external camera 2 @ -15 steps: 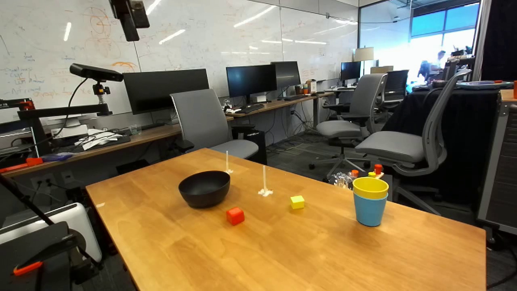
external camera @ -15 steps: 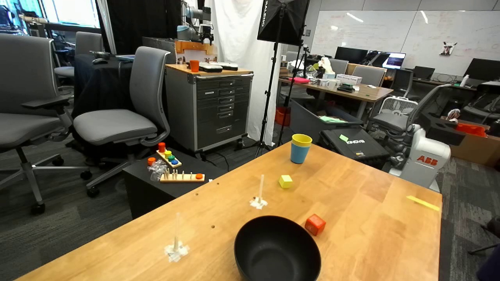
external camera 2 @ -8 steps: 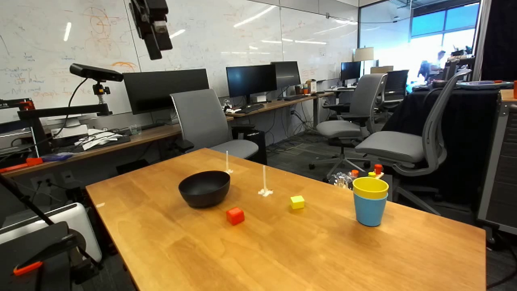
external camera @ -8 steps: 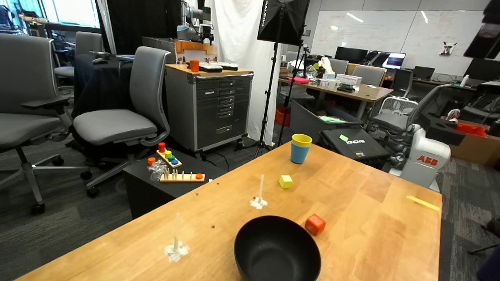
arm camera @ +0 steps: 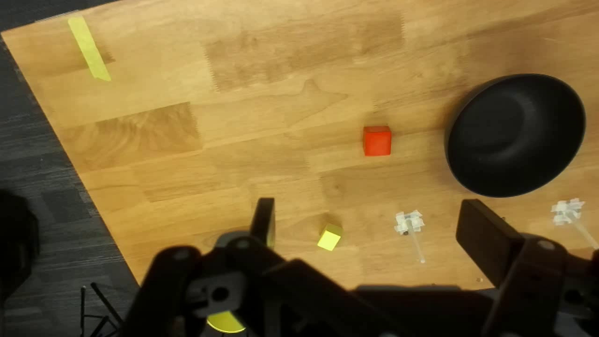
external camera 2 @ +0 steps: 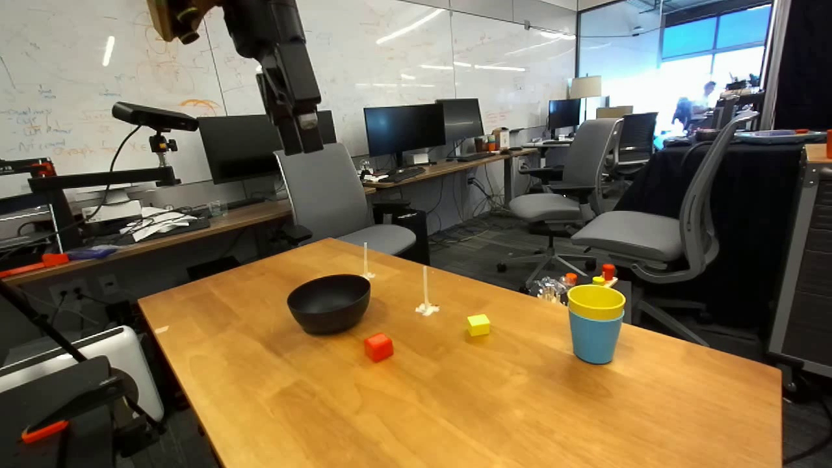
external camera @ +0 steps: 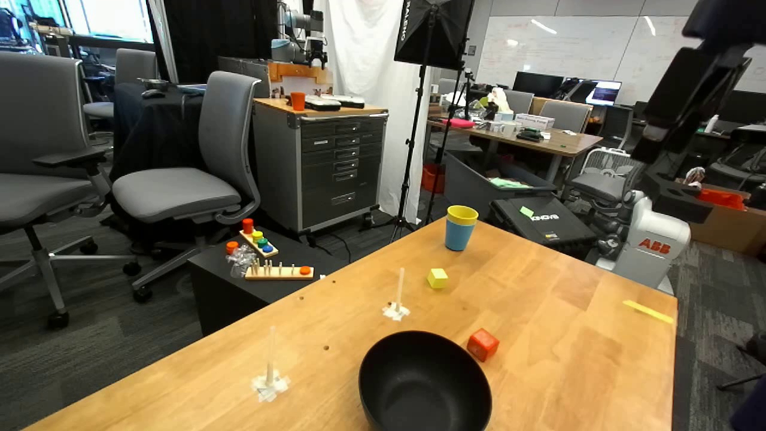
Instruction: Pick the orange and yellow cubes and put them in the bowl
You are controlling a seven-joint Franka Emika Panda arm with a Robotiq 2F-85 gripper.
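Note:
The orange cube (external camera: 483, 345) (external camera 2: 379, 347) lies on the wooden table beside the black bowl (external camera: 425, 383) (external camera 2: 329, 311), apart from it. The yellow cube (external camera: 437, 278) (external camera 2: 478, 325) lies farther from the bowl, on the cup's side. In the wrist view the orange cube (arm camera: 377, 141) is near the middle, the bowl (arm camera: 514, 135) at right and the yellow cube (arm camera: 330, 238) below. The bowl's visible inside holds nothing. My gripper (arm camera: 369, 208) is open and empty, fingers wide apart. In both exterior views the gripper (external camera: 649, 143) (external camera 2: 300, 135) hangs high above the table.
A blue cup with a yellow rim (external camera: 460, 232) (external camera 2: 596, 331) stands at a table edge. Two thin upright sticks (external camera: 400, 293) (external camera: 270, 359) are taped to the table near the bowl and yellow cube. A yellow tape strip (arm camera: 89, 49) marks a table corner.
My gripper has come down and farther into both exterior views. It was barely visible or out of view a second ago. The cubes, bowl and cup have not moved.

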